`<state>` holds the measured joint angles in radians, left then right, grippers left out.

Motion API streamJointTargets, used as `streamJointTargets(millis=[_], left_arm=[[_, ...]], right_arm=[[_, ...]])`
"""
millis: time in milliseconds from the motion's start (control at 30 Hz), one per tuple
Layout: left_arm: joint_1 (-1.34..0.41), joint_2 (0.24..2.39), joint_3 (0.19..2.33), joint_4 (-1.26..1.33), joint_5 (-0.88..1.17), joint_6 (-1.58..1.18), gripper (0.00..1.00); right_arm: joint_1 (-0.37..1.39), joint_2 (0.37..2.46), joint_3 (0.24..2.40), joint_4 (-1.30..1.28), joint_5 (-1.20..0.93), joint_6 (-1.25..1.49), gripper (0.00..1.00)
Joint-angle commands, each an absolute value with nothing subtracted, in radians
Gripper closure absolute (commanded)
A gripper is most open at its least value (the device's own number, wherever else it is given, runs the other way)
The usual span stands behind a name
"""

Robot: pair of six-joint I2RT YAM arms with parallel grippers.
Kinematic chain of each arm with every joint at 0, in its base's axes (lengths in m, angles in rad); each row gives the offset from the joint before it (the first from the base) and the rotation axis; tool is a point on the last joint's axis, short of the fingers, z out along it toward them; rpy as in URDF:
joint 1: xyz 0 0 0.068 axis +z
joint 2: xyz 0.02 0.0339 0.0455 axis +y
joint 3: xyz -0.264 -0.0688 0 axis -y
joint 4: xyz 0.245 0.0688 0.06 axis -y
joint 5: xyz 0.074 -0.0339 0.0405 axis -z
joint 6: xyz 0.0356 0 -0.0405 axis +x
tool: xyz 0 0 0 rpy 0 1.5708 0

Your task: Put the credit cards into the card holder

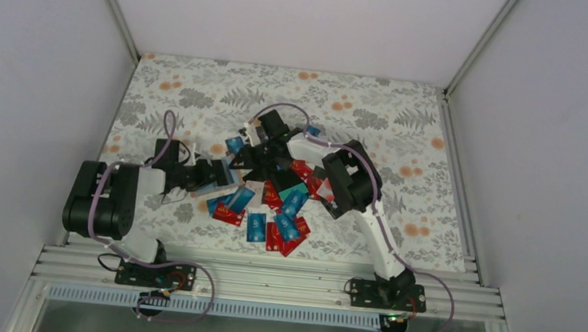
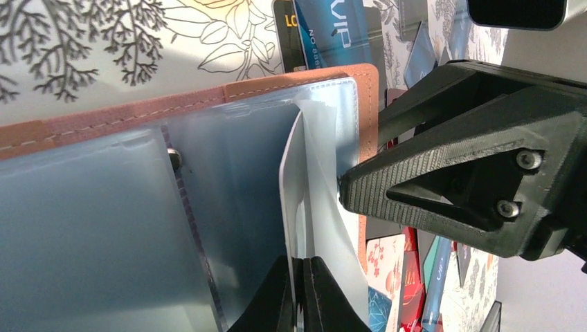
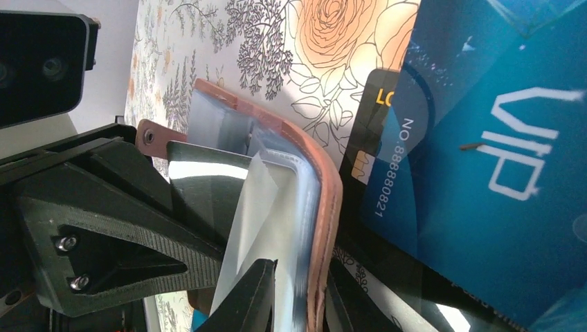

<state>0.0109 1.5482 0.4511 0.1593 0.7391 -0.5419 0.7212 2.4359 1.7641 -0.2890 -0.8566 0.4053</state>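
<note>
Floral desk (image 1: 201,94) is carrying cards (image 1: 257,225); left jaws are pinching the holder's (image 2: 104,121) sleeve (image 2: 308,207), right jaws straddling its leather edge. Pocket is needing wider spreading.

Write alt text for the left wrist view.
Left gripper pinches a clear plastic sleeve of the open tan card holder. The black right gripper straddles the holder's right edge; a blue VIP card and floral tablecloth lie beyond.

Scattered credit cards (image 1: 257,225), floral table (image 1: 407,120)
</note>
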Motion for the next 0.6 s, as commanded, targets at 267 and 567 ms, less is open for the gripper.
streamJointTargets(millis=[267, 567], left_arm=[[-0.042, 1.59, 0.507, 0.031, 0.672, -0.482, 0.76], [-0.076, 1.533, 0.614, -0.201, 0.547, -0.442, 0.39]], right_arm=[[0.694, 2.37, 1.723, -0.328, -0.85, 0.405, 0.48], [0.672, 2.321, 1.67, -0.325, -0.84, 0.392, 0.4]])
